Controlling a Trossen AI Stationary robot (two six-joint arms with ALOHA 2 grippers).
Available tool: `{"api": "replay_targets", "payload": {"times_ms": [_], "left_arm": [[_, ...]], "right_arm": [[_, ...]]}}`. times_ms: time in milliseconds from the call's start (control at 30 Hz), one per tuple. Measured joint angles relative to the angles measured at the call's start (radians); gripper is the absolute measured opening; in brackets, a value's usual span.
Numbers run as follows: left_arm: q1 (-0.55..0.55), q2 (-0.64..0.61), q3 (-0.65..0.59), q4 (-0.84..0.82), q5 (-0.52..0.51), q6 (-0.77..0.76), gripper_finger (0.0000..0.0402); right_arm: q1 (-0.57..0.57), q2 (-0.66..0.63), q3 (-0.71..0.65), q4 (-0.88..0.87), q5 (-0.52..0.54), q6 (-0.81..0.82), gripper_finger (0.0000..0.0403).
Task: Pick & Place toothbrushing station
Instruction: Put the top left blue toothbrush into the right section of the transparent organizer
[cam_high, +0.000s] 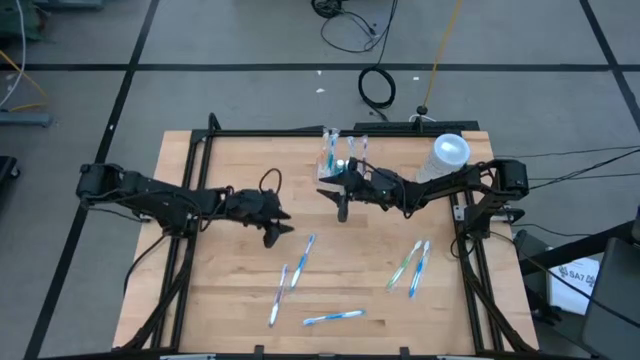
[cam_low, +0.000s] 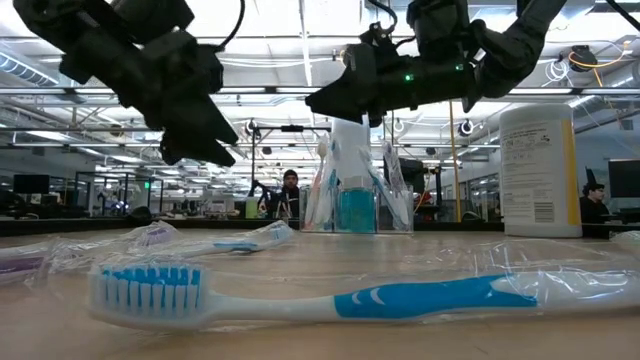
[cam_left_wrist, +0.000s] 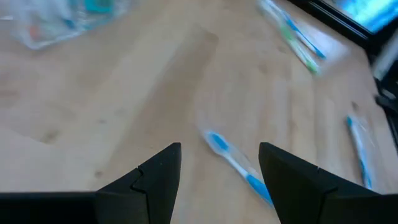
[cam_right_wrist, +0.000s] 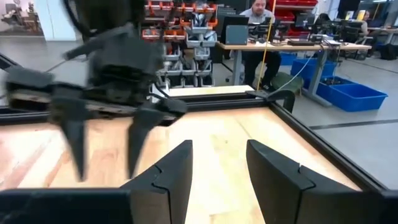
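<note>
A: Hovering mid-table, left gripper (cam_high: 277, 233) and right gripper (cam_high: 343, 205) both stand spread, pinching nothing.

B: Approach step. Toothbrushing station (cam_high: 341, 152) sits at the far edge; the next move must reach it.

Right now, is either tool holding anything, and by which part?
Nothing held. Left tool is open, empty above the table; right tool is open and empty too.

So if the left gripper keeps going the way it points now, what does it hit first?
Probably the blue toothbrush lying on the table: the left wrist view shows it just ahead between the open fingers of the left gripper. Depth is unclear, so it may touch bare wood first.
</note>
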Motion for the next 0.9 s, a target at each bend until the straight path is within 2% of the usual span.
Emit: {"api": "replay_targets", "payload": {"times_ms": [233,467,700,900], "left_arm": [[-0.124,0.000,0.000,0.014,-0.086,-0.055,0.0223],[-0.178,0.015,0.000,0.030,-0.172,-0.097,0.0223],[-0.179,0.130,0.026,0.055,-0.181,-0.132,0.0223],[-0.179,0.288,0.130,0.047,-0.180,-0.067,0.0223]], "right_arm": [[0.000,0.000,0.000,0.005,0.000,-0.002,0.0143],[0.000,0.000,0.000,0.006,0.000,-0.009,0.0141],[0.000,0.000,0.000,0.019,0.001,-0.009,0.0141],[0.000,0.000,0.001,0.036,0.001,-0.009,0.0139]]}}
